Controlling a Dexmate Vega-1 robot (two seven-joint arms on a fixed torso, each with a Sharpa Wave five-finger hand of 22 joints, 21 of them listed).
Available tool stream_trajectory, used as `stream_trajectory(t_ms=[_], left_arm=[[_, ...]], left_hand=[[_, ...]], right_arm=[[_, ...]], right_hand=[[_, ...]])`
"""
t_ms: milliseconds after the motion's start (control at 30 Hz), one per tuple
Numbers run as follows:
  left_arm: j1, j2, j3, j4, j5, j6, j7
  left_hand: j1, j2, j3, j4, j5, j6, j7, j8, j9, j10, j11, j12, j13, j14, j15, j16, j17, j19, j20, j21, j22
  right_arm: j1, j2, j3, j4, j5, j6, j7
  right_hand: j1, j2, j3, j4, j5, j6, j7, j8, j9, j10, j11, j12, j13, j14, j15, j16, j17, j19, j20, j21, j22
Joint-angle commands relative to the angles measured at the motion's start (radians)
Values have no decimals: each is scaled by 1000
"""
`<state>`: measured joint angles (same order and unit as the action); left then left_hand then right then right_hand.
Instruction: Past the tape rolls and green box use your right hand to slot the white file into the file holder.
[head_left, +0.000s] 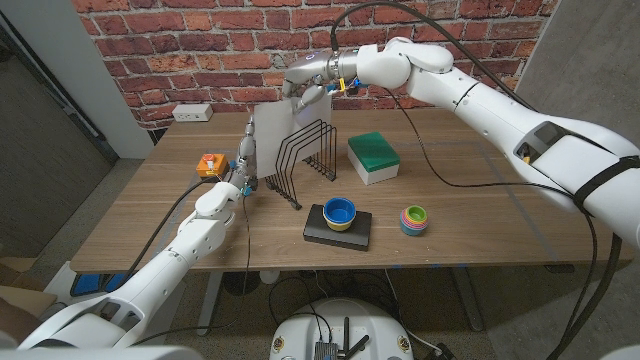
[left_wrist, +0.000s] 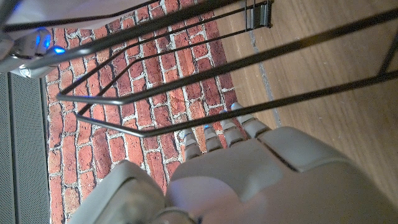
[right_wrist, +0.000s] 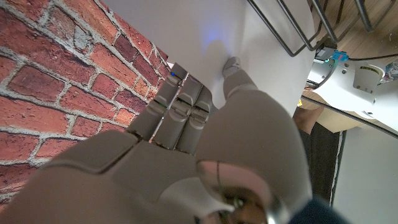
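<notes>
Now my right hand (head_left: 312, 90) pinches the file (head_left: 274, 140) by its top edge, upright at the holder (head_left: 306, 160); it's thin, light, probably floppy. My left hand (head_left: 243, 165) seems empty.

Lab or office test space: exposed red brick wall (head_left: 200, 50), white tabletop power outlet (head_left: 191, 113), brown wooden work table (head_left: 470, 200), loose black cables (head_left: 430, 150).

Bright, even light; soft shadows
</notes>
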<state>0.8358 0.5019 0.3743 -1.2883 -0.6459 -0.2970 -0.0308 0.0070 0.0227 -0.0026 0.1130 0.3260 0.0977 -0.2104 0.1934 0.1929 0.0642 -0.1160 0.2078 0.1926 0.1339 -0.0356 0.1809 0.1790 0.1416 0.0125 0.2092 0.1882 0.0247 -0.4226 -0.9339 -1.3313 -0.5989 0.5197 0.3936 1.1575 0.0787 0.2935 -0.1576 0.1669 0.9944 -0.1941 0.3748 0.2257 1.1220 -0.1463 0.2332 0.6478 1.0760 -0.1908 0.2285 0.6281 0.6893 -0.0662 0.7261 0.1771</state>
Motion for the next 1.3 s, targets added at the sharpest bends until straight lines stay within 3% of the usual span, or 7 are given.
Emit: stream_trajectory(t_ms=[33, 367, 967, 1300], left_arm=[[0, 1, 0, -1, 0, 0, 0], [0, 1, 0, -1, 0, 0, 0], [0, 1, 0, 0, 0, 0, 0], [0, 1, 0, 0, 0, 0, 0]], left_hand=[[-1, 8, 0, 5, 6, -2, -9, 6, 5, -2, -8, 7, 5, 6, -5, 6, 2, 7, 1, 7, 5], [0, 7, 0, 5, 6, -3, -9, 6, 5, -2, -8, 7, 5, 6, -5, 6, 2, 8, 0, 7, 5], [0, 7, 0, 5, 6, -2, -9, 6, 5, -2, -7, 7, 5, 5, -6, 6, 2, 8, 1, 7, 5], [-1, 7, 0, 5, 6, -2, -9, 6, 5, -2, -6, 7, 5, 5, -5, 6, 2, 8, 0, 7, 5]], right_arm=[[23, 7, -5, 26, -3, 23, 6], [36, 12, -12, 40, -6, 33, 13], [9, 8, -21, -23, -59, -13, 8], [8, 13, -30, -23, -79, -18, 1]], right_hand=[[3, 7, 6, -3, 10, 6, -2, 5, 2, 69, -62, 6, 4, -1, -49, 2, 2, -6, -123, 8, 3], [1, 8, 8, -2, 10, 6, -1, 6, 2, 70, -62, 6, 5, -1, -49, 2, 3, -6, -124, 8, 3], [-4, 9, 10, -2, 10, 5, -2, 6, 1, 69, -62, 5, 3, -1, -49, 0, 2, -5, -123, 8, 2], [-5, 8, 11, -2, 10, 4, -2, 6, 1, 69, -62, 4, 2, -1, -49, 0, 2, -5, -123, 8, 2]])
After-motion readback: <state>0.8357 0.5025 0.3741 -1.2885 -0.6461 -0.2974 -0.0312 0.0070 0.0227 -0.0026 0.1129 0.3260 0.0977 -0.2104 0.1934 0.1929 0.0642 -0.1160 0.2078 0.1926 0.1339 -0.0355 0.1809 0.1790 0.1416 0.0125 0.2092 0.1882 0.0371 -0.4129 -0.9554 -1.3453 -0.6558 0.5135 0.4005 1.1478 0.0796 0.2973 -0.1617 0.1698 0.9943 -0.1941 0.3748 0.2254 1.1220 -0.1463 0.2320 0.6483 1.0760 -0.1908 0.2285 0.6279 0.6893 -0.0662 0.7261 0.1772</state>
